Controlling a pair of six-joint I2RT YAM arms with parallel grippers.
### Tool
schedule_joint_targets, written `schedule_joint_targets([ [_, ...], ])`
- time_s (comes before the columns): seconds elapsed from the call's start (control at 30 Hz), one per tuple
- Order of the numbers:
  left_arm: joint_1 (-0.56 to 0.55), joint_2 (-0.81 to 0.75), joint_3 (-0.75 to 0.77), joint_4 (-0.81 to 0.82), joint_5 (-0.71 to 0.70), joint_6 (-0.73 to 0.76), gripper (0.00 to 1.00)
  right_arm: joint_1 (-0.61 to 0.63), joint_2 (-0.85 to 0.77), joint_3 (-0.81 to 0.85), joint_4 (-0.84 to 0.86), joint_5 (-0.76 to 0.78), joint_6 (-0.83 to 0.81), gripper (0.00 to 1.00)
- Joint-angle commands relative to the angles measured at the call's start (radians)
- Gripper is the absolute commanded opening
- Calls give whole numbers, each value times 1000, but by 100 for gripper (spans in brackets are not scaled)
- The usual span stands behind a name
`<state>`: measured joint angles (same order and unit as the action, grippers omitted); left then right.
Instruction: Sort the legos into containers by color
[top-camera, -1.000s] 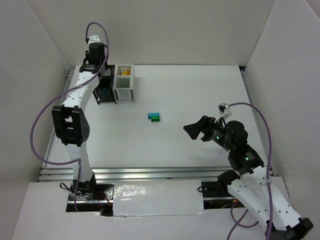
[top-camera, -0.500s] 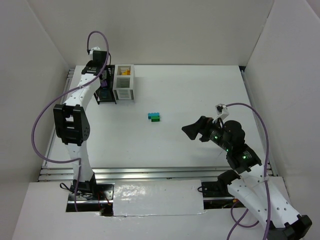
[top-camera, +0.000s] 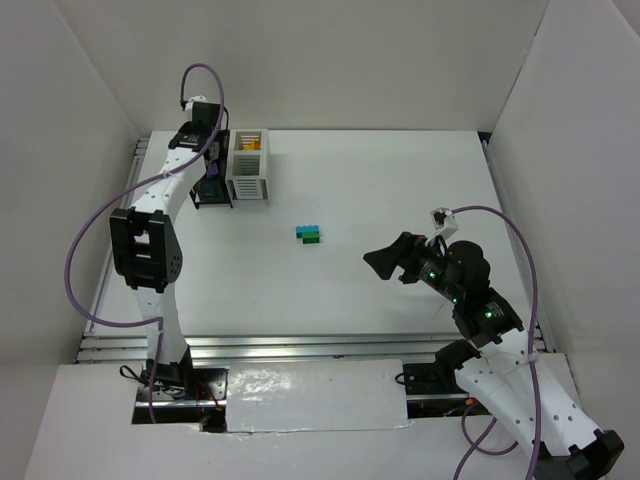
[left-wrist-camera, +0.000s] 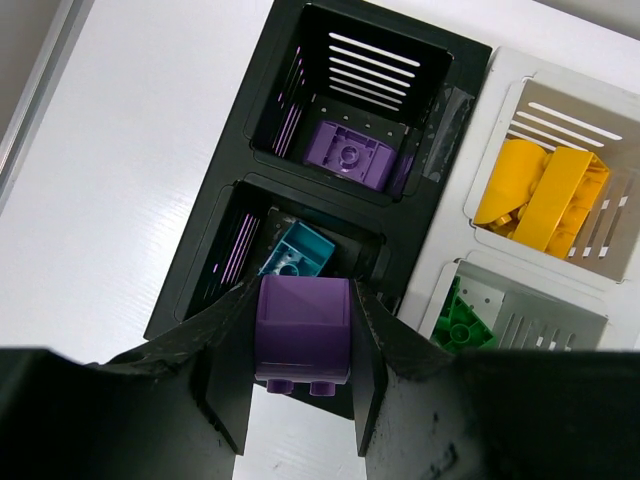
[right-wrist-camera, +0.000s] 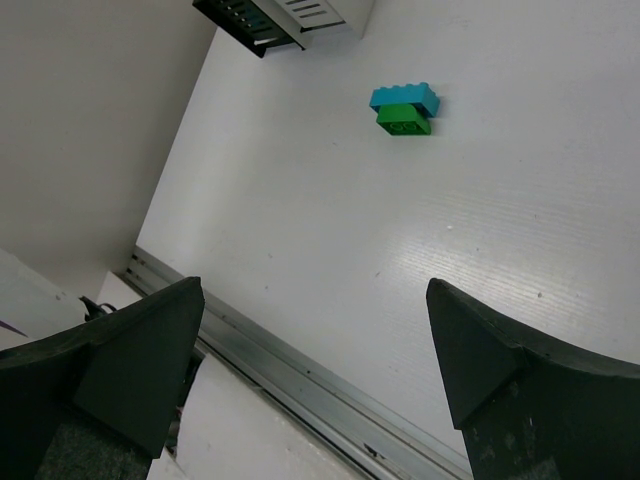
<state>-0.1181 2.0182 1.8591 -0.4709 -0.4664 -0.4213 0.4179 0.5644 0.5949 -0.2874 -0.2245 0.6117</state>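
Note:
My left gripper (left-wrist-camera: 300, 370) is shut on a purple lego (left-wrist-camera: 303, 328) and holds it above the near cell of the black container (left-wrist-camera: 250, 120). That cell holds a teal lego (left-wrist-camera: 298, 256); the far black cell holds another purple lego (left-wrist-camera: 351, 156). The white container (left-wrist-camera: 520, 250) beside it holds yellow legos (left-wrist-camera: 545, 200) and a green lego (left-wrist-camera: 462, 322). In the top view the left gripper (top-camera: 208, 160) hangs over the black container (top-camera: 212, 195). A teal lego on a green lego (top-camera: 310, 234) lies mid-table, also in the right wrist view (right-wrist-camera: 404, 110). My right gripper (top-camera: 385, 262) is open and empty to their right.
White walls enclose the table on the left, back and right. A metal rail (top-camera: 300, 345) runs along the near edge. A purple cable (top-camera: 85, 260) loops beside the left arm.
My left gripper has lowered slightly over the black container with the purple lego. The right arm has moved slightly left and then held still.

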Motion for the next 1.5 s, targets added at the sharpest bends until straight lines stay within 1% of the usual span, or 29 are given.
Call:
schedule_joint_targets([
  [0.0, -14, -12, 23, 26, 6, -2, 0, -5, -6, 6, 37, 5, -15, 100],
  [0.17, -12, 5, 66, 35, 15, 13, 0, -5, -11, -1, 33, 1, -18, 100],
  [0.27, -9, -4, 55, 89, 5, 29, 0, -5, -6, -6, 36, -4, -15, 100],
  [0.3, -6, -9, 43, 136, 8, 41, 0, -5, -5, -4, 36, -3, -16, 100],
  [0.37, -5, -13, 23, 181, 6, 50, 0, -5, 6, 0, 37, -3, -17, 100],
  [0.5, 3, -6, 37, 267, -24, 98, 0, -5, 23, 0, 45, -3, -16, 100],
  [0.57, 8, -6, 55, 278, -26, 104, 0, -5, 43, 2, 47, -3, -17, 100],
  [0.63, 15, -15, 43, 328, -26, 119, 0, -5, 61, -1, 56, 1, -15, 100],
  [0.67, 17, -16, 32, 387, -35, 137, 0, -5, 69, -4, 69, -4, -15, 100],
  [0.7, 18, -21, 16, 388, -35, 148, 0, -5, 75, -4, 70, -9, -13, 100],
  [0.77, 23, -27, -56, 529, -49, 177, 0, -4, 106, 5, 83, -21, -9, 100],
  [0.9, 31, 2, -92, 656, -71, 197, 0, -5, 146, 32, 73, -26, -12, 100],
  [0.93, 32, 10, -113, 719, -57, 205, 0, -5, 147, 37, 71, -23, -15, 100],
  [1.03, 34, 31, -132, 785, -45, 236, 0, -5, 150, 45, 64, -4, -18, 100],
  [1.17, 57, 34, -176, 888, 3, 210, 0, -5, 157, 45, 56, 4, -15, 100],
  [1.3, 69, 59, -160, 867, 40, 181, 0, -5, 166, 39, 62, 8, -3, 100],
  [1.47, 69, 56, -186, 877, 60, 173, 0, -5, 170, 39, 67, 1, 5, 100],
])
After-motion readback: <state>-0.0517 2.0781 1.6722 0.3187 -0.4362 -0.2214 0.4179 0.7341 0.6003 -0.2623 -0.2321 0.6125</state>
